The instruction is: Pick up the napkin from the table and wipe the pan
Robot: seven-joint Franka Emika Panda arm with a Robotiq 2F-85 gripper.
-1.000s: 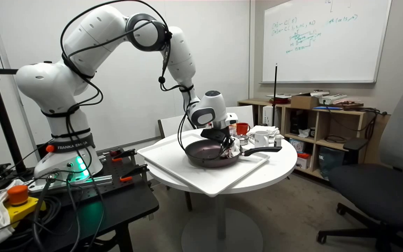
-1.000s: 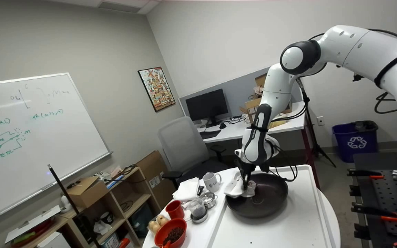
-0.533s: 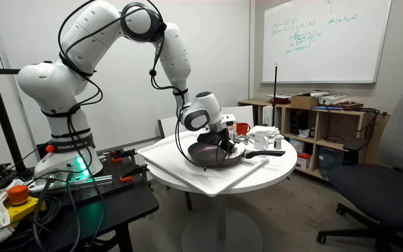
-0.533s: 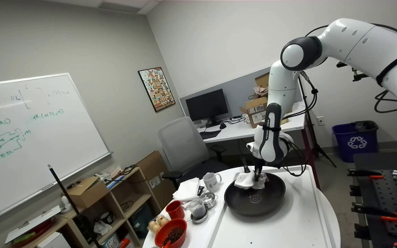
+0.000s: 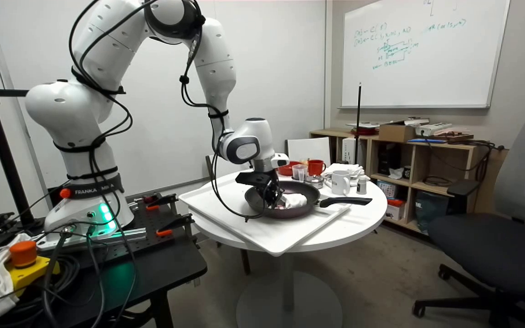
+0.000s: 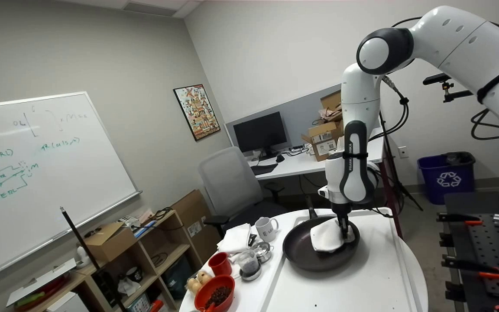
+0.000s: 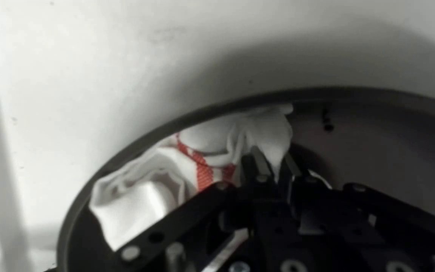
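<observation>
Atop round table point(image 5: 366, 215), near tray edge point(image 5: 315, 228), pinched red-striped napkin point(image 6: 325, 236) in gripper point(image 7: 271, 162); likely needed low, even sweeps inside frying pan point(image 6: 308, 256).

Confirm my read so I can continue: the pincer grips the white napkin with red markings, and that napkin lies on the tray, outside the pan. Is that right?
One part is wrong: the napkin is inside the pan, not on the tray outside it, as the wrist view shows. The rest stands: the pincer grips the white napkin with red markings.
</observation>
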